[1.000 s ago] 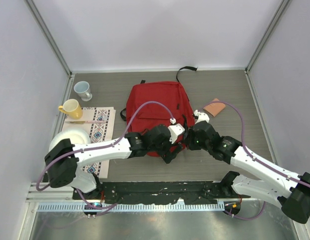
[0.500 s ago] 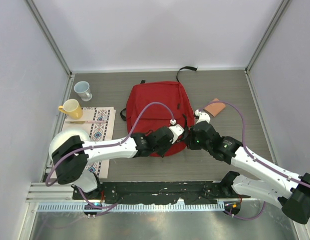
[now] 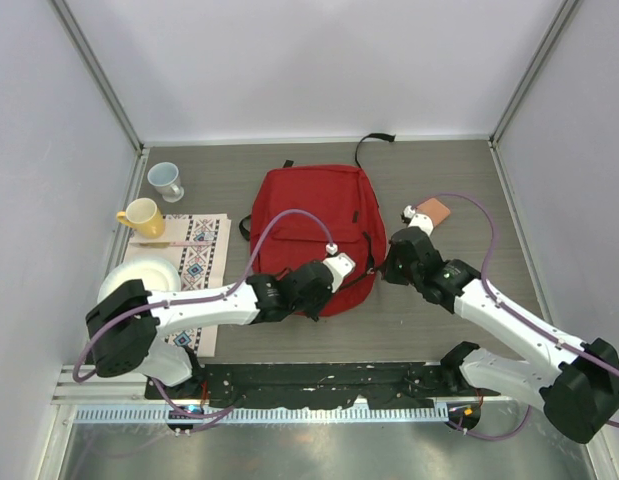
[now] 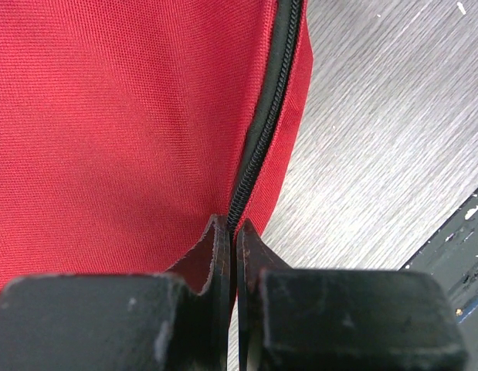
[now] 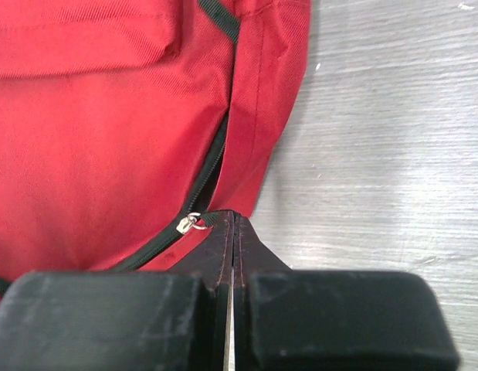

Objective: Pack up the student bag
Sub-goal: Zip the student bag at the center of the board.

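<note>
**A:** Where is the student bag (image 3: 309, 215)?

**B:** It lies flat on the worktop (image 3: 449, 170) in the middle of the overhead view, front pocket (image 5: 84, 39) facing up. Both arms meet at its lower right edge.

**A:** And the fingers?

**B:** The left fingers (image 4: 211, 255) are pressed together on the bag's edge, right where the black zipper (image 4: 262, 131) runs out. They seem to be pinching that seam. The right fingers (image 5: 219, 247) are also pressed together, nipping the black tab of the zipper pull (image 5: 194, 222) just past its silver ring.

**A:** How would the bag handle?

**B:** It looks soft and limp, probably light and empty. The thin woven cloth would likely bunch and slide over the smooth worktop instead of holding its shape. Pulling the tab alone would probably drag the whole bag.

**A:** So where should it be held?

**B:** At the stitched zipper edge, near the slider, where the doubled fabric is firmest. One arm anchors it there while the other works the tab. The tab is small, so that pinch could slip.
</note>
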Robot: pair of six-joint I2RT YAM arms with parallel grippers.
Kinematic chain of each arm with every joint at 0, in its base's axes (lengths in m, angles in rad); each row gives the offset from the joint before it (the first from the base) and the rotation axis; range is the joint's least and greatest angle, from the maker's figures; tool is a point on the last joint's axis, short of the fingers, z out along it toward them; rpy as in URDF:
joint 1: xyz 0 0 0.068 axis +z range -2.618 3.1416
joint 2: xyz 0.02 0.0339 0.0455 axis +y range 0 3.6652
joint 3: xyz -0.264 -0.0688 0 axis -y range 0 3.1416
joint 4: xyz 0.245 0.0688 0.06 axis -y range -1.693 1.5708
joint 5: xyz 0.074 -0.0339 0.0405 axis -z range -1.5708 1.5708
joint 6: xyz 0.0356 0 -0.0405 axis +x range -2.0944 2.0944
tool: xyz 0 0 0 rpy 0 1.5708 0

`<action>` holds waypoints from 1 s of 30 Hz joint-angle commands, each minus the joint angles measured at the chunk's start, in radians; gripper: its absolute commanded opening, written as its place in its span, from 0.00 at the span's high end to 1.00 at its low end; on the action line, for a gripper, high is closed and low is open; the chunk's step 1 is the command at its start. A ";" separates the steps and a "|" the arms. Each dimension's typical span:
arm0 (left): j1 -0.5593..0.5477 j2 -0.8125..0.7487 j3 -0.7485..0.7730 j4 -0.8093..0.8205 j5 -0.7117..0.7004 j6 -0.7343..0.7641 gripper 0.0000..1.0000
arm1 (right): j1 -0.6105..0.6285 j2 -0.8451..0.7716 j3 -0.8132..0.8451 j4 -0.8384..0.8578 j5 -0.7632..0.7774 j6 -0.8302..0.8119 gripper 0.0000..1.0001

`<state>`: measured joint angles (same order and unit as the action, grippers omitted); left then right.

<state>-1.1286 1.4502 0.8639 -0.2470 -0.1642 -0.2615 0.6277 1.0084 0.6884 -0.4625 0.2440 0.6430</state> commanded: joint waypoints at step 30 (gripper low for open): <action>-0.031 0.191 0.254 0.149 0.045 -0.021 0.03 | -0.092 -0.152 -0.078 0.091 -0.137 -0.032 0.99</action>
<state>-1.1564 1.5986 1.0889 -0.1261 -0.1585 -0.2871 0.5388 0.8829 0.6044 -0.3851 0.0902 0.6147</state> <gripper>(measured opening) 0.994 0.026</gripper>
